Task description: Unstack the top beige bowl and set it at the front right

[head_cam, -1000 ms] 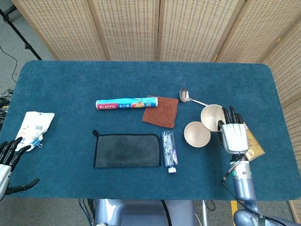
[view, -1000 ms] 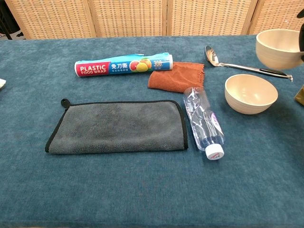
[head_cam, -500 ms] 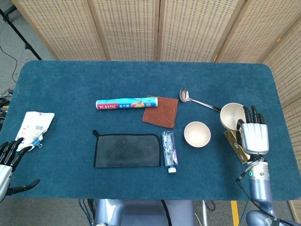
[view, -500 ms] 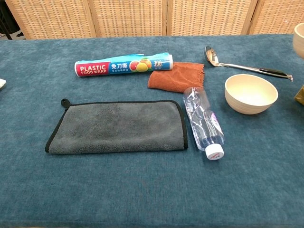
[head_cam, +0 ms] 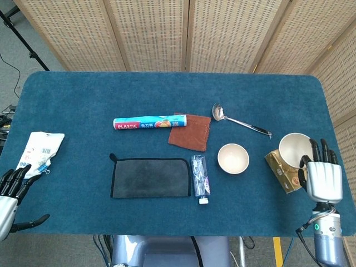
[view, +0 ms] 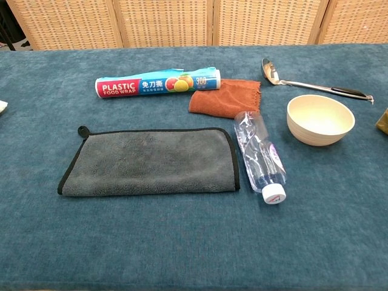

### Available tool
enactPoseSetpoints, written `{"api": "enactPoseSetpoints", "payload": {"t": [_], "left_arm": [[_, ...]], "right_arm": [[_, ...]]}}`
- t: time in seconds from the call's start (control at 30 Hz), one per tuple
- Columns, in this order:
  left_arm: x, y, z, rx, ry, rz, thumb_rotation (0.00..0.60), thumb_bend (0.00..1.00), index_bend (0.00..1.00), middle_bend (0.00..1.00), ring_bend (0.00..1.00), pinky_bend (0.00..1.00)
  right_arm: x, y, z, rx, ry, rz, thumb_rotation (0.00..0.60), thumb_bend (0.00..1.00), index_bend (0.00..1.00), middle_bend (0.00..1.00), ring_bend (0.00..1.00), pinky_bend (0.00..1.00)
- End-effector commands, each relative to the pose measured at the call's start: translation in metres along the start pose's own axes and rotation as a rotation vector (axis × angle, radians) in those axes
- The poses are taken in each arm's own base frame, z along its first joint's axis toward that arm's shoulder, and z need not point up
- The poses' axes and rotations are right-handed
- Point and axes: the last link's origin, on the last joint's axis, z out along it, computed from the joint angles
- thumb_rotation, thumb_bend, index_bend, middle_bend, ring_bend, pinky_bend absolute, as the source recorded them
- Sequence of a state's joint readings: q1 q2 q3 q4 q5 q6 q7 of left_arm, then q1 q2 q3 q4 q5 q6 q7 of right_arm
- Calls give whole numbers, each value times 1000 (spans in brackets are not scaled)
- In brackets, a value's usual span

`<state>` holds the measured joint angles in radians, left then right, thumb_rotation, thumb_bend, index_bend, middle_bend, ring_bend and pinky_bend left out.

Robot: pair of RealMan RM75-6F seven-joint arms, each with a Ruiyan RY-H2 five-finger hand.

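Wicker screens behind, blue felt desk [head_cam: 83,100] up front. Right hand [head_cam: 323,179] has its fingers [head_cam: 318,150] wrapped on the top beige bowl [head_cam: 295,147], carried over a tan packet [head_cam: 281,169] toward the front right, well clear of the other beige bowl [head_cam: 233,158] so they don't knock. Left hand [head_cam: 10,192] idles at the edge, fingers apart, holding nothing.

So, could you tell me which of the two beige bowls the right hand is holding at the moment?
The bowl at the table's right edge, gripped by the right hand above a brown packet. The other bowl stands free on the cloth beside the water bottle.
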<state>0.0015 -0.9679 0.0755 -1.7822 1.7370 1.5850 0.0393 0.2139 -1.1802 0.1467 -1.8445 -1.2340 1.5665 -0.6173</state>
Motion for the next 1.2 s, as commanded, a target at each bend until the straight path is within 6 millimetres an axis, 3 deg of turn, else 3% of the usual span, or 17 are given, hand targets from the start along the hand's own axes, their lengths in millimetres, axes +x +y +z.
{"api": "enactPoseSetpoints", "payload": {"t": [0.03,0.4,0.67,1.2], "left_arm": [[-1,1,0,-3,-3,0,431,0,168,0,0,0],[0,1,-1,-5,-1,-8,433,0,168,0,0,0],[0,1,0,-4,-5,-10,431,0,168,0,0,0],[3,0,-1,-4,6,-23,433,0,168,0,0,0]], "right_arm": [[3,7,-14,-14,-11,-2,600,440,605,134,34,199],[3,14,-51,-40,-56,34,600,440,605,134,34,199],[1,0,-79,-5,-108,68,600,437,605,134,34,199],[-15,-9,-115,-2,-186,131,600,423,605,134,34,198]]}}
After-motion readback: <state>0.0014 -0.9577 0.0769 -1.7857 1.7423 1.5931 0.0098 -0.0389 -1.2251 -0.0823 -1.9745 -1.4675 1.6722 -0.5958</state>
